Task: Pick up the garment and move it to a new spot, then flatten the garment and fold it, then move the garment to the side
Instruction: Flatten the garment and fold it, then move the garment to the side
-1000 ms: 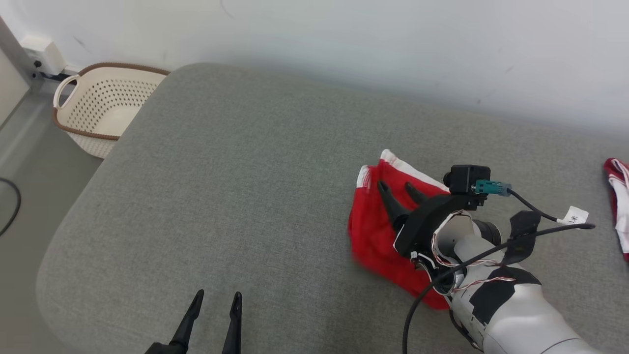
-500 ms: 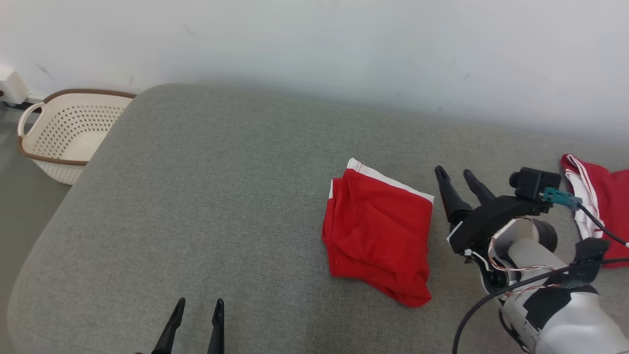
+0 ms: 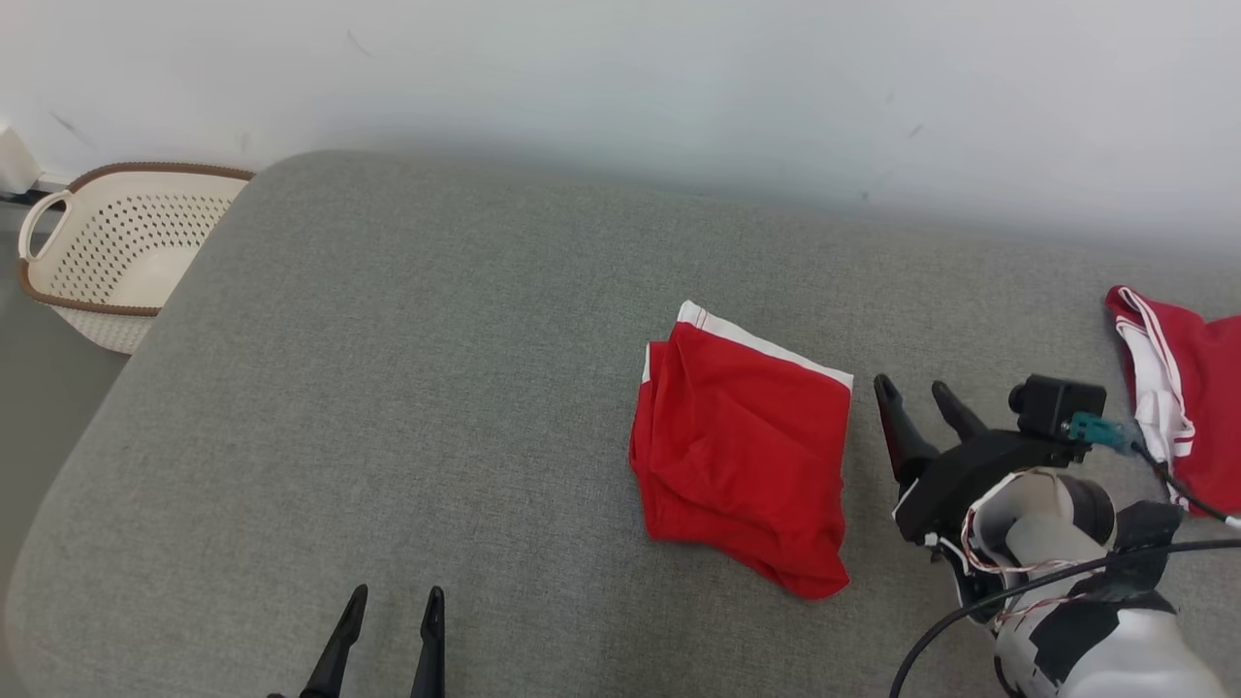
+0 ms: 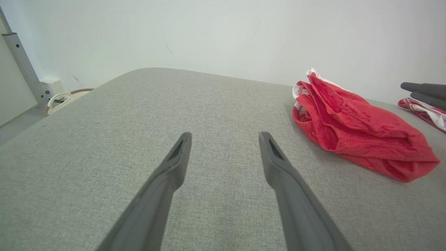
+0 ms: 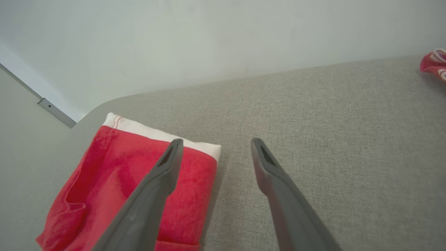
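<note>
A folded red garment [image 3: 742,451] with a white waistband lies on the grey cushioned surface [image 3: 436,388], right of centre in the head view. My right gripper [image 3: 916,397] hovers just to its right, open, holding nothing. In the right wrist view the garment [image 5: 115,181] sits left of and below the open right gripper [image 5: 214,143]. My left gripper [image 3: 393,601] is open at the bottom edge, well left of the garment. The left wrist view has the left gripper [image 4: 224,136] empty, with the garment [image 4: 355,125] off to the right.
A second red and white garment [image 3: 1178,388] lies at the far right edge of the surface. A cream perforated basket [image 3: 107,252] stands on the floor beyond the surface's left corner. A pale wall runs along the back.
My right gripper, which was over the garment, has drawn off to its right and lies clear of it. The head camera has swung to the right. The left gripper has kept still.
</note>
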Available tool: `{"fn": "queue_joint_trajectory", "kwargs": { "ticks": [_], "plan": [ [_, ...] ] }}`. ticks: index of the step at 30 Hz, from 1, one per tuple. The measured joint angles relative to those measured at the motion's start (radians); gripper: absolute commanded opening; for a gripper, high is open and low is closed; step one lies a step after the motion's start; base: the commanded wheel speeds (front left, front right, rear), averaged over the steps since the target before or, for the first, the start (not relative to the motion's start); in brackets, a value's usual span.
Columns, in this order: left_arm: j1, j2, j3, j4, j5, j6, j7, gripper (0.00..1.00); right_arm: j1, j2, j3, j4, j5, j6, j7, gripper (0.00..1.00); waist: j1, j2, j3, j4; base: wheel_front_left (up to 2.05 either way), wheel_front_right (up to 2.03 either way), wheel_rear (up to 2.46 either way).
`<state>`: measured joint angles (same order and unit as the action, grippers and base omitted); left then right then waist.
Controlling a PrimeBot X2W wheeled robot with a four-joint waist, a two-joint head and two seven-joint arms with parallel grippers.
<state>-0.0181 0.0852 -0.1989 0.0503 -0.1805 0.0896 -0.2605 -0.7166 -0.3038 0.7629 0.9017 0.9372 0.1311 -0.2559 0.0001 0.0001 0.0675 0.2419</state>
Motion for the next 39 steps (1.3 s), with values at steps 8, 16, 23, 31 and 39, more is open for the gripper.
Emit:
{"fn": "queue_joint_trajectory", "kwargs": {
  "ticks": [8, 16, 23, 31, 39],
  "plan": [
    [-0.004, -0.003, -0.004, 0.003, 0.005, -0.008, 0.0, 1.0, 0.011, 0.041, 0.019, 0.054, 0.026, 0.0, 0.044, 1.0, 0.0, 0.0, 0.017, 0.017, 0.0, 0.0, 0.0],
    [-0.008, -0.009, -0.011, 0.007, 0.006, -0.009, 0.0, 1.0, 0.039, 0.06, 0.056, 0.038, 0.091, 0.0, 0.136, 1.0, 0.0, 0.0, 0.018, 0.03, 0.0, 0.0, 0.0],
    [-0.008, -0.011, -0.015, 0.008, 0.006, -0.009, 0.0, 1.0, 0.054, 0.063, 0.083, 0.023, 0.141, 0.0, 0.21, 1.0, 0.0, -0.0001, 0.018, 0.029, 0.0, 0.0, 0.0],
    [-0.009, -0.015, -0.017, 0.011, 0.005, -0.01, 0.0, 1.0, 0.053, 0.071, 0.106, 0.011, 0.179, 0.0, 0.244, 0.0, 0.0, -0.0001, 0.026, 0.031, 0.0, 0.0, 0.0],
    [-0.013, -0.018, -0.012, 0.016, 0.005, -0.01, 0.0, 1.0, 0.042, 0.046, 0.128, 0.004, 0.179, 0.0, 0.18, 0.0, 0.0, 0.0, 0.024, 0.025, 0.0, 0.0, 0.0]
  ]
}}
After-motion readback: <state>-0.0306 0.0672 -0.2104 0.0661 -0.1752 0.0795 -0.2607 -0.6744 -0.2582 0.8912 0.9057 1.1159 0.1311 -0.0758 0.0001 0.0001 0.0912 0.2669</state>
